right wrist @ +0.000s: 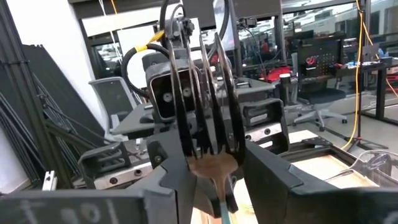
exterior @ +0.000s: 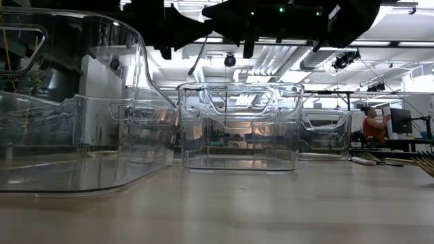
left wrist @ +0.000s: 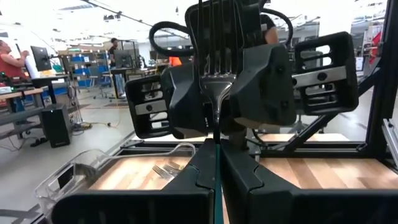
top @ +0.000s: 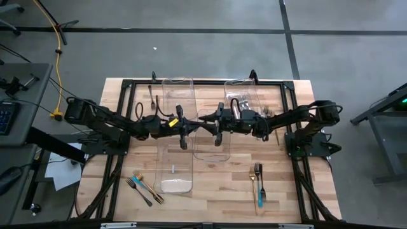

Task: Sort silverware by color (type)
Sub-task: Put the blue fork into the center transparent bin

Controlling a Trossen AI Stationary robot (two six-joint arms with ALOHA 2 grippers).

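Above the middle of the worktop (top: 210, 184), my left hand (top: 186, 135) and right hand (top: 218, 130) meet over a clear bin (top: 210, 136), the left clamped on one teal-handled fork (left wrist: 214, 68), the right closing on it. More forks (top: 257, 181) lie on the wood near the front edge.

My arms (top: 114, 121) are black, with a yellow-tagged cable (top: 170, 122) at my left wrist. The fork (left wrist: 216, 87) in my left gripper (left wrist: 216, 180) has silver tines and a teal handle. The table (top: 216, 191) is pale striped wood in a black frame (top: 191, 83). The bins (top: 175, 166) are clear. Loose forks (top: 257, 181) lie in silver, gold and teal.
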